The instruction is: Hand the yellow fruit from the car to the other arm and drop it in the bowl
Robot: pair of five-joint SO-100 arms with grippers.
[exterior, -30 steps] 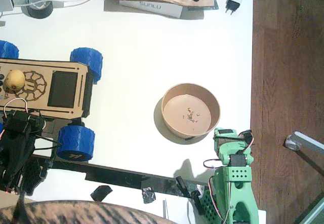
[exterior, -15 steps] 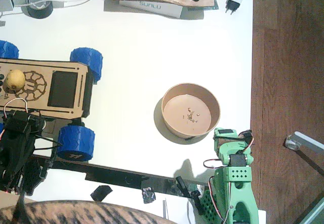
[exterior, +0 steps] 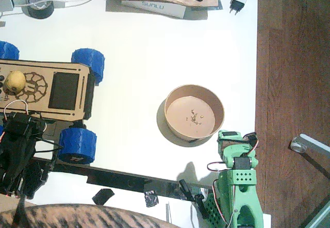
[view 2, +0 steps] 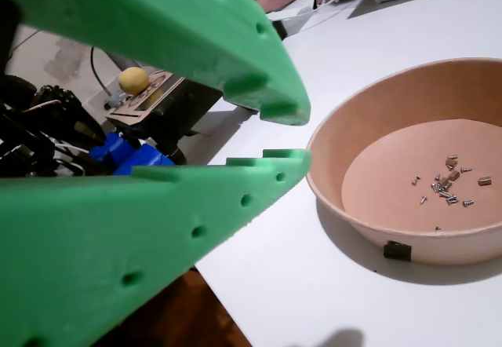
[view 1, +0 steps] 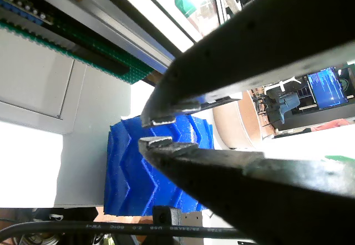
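White tabletop [exterior: 139, 42] seen from above, bordered on the right by a dark wood floor [exterior: 294, 58]. The car [exterior: 44, 88] stands at the left edge on blue ribbed wheels [exterior: 77, 145]; the yellow fruit [exterior: 15, 81] rests on its plywood deck, untouched. The bowl [exterior: 194, 113] sits mid-table, well apart from the car, with small screws and brass inserts inside. The black left arm [exterior: 18, 150] lies just beside the car's near wheel; its fingers [view 1: 158, 117] are nearly closed on nothing, a narrow gap between the tips. The other arm [exterior: 237, 186], green, stands beside the bowl, its fingers [view 2: 267, 88] slightly parted and empty. Boxes and cables crowd the tabletop's far edge.
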